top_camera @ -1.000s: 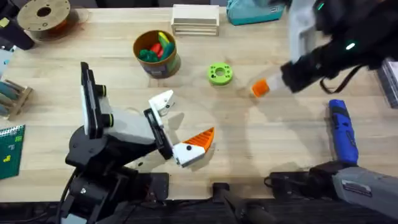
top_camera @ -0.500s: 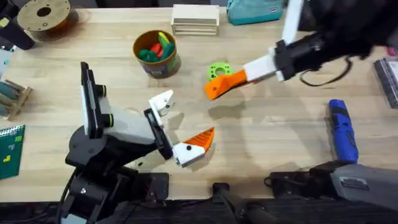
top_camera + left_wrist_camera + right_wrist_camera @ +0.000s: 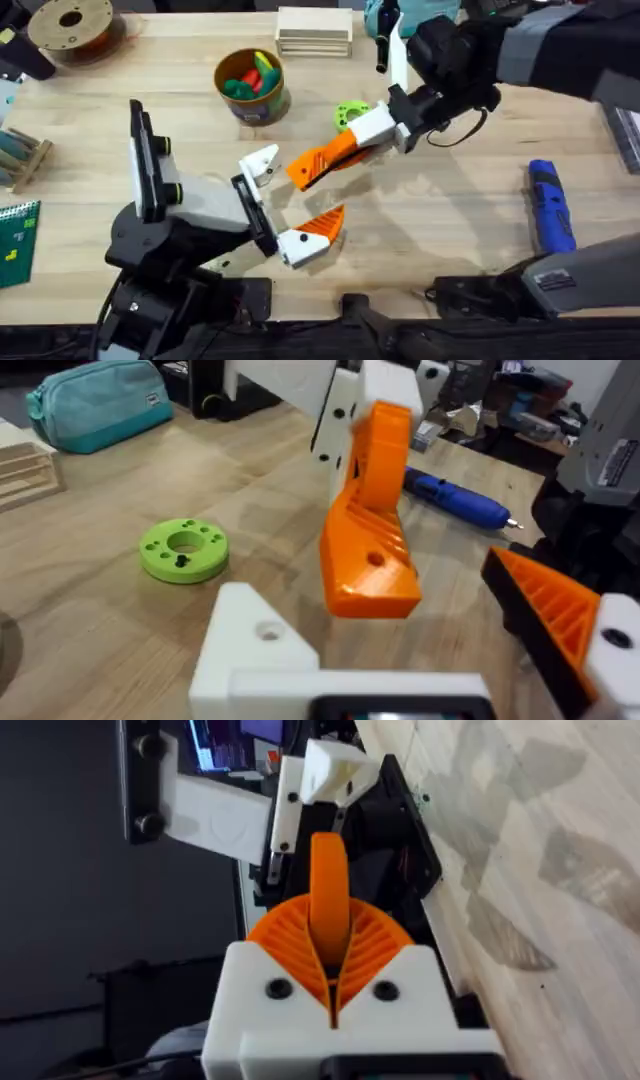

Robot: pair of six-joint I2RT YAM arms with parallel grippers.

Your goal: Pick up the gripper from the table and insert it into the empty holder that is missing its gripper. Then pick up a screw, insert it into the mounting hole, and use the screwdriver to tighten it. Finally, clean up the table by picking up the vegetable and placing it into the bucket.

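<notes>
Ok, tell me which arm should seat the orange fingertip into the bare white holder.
The right. Its pincer is shut on the orange fingertip, held in the air beside the bare white holder, which sits on the left pincer.

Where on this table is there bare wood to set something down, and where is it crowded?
Bare wood lies between the small orange plastic wedge fingertip and the stubby blue power screwdriver, and left of the yellow-orange bucket. It is crowded around the flat green ring disc and the white holder block.
</notes>
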